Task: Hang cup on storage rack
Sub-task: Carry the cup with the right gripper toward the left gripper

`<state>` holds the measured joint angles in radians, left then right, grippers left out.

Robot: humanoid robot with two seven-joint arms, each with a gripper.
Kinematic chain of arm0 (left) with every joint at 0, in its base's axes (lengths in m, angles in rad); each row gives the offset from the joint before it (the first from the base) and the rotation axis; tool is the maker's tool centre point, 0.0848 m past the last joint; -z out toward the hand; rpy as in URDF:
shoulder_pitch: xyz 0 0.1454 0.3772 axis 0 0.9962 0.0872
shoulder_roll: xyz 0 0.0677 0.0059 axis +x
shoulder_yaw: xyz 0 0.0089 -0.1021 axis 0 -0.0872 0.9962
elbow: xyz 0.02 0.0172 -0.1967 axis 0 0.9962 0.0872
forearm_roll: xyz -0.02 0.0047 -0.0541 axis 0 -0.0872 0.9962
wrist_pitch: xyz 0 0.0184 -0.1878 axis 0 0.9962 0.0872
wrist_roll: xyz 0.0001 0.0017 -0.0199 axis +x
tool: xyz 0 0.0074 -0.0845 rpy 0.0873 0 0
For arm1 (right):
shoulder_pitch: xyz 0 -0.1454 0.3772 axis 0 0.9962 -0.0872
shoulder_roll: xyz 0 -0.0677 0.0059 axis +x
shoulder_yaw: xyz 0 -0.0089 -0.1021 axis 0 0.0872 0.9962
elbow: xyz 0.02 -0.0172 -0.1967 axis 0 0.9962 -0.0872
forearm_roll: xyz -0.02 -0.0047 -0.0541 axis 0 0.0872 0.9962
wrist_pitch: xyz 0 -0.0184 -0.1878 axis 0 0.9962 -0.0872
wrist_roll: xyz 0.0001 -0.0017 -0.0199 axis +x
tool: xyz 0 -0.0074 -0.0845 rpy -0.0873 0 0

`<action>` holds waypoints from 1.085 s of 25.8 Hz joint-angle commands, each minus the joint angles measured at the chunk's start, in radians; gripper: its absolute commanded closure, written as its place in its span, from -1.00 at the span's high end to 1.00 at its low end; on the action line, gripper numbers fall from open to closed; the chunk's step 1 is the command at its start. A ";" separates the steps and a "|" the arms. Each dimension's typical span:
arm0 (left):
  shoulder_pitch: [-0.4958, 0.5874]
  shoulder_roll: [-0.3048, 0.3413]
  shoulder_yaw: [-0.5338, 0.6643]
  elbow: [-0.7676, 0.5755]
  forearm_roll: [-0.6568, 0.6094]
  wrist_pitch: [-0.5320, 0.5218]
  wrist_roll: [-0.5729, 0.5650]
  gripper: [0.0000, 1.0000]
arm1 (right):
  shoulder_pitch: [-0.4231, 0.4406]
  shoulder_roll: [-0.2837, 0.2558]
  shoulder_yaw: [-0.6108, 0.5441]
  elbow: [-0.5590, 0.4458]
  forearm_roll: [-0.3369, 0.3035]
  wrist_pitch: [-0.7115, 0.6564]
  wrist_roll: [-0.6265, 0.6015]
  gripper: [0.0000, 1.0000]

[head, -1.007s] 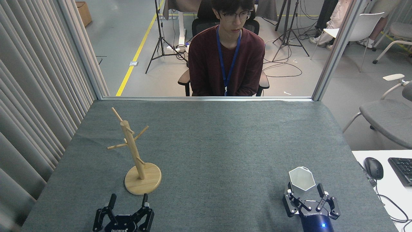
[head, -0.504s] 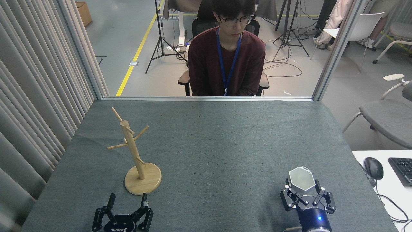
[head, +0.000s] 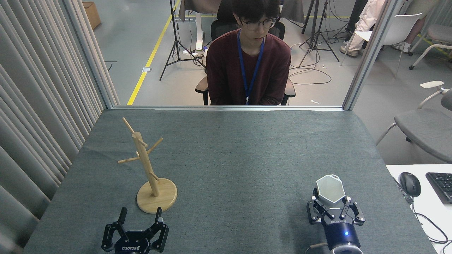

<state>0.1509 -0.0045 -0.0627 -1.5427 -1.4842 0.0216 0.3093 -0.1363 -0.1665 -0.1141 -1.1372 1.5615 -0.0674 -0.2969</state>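
Note:
The white faceted cup [head: 330, 188] is at the near right of the grey table [head: 247, 151], its hexagonal rim facing up. My right gripper [head: 331, 202] is shut on its lower body, one finger on each side, and hides the cup's bottom. The storage rack [head: 144, 158], a light wooden post with thin angled pegs on a round disc base, stands at the near left, far from the cup. My left gripper [head: 141, 212] is open just in front of the rack's base, holding nothing.
A person [head: 249, 67] sits on a chair beyond the table's far edge. A curtain [head: 39, 106] runs along the left side. To the right, a white desk holds a mouse [head: 409, 184] and a keyboard [head: 441, 187].
My right gripper went from open around the cup to shut on it, then shifted slightly away from me with the cup. The left gripper crept a little toward the rack.

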 commanded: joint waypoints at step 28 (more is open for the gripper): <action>-0.133 -0.091 -0.356 0.170 -0.166 0.090 -0.004 1.00 | 0.130 0.252 0.481 -0.363 0.160 0.027 -0.021 0.00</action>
<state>0.0245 -0.0942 -0.4111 -1.3728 -1.6392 0.0935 0.3061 -0.0220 0.0850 0.3483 -1.5016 1.7073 -0.0393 -0.3209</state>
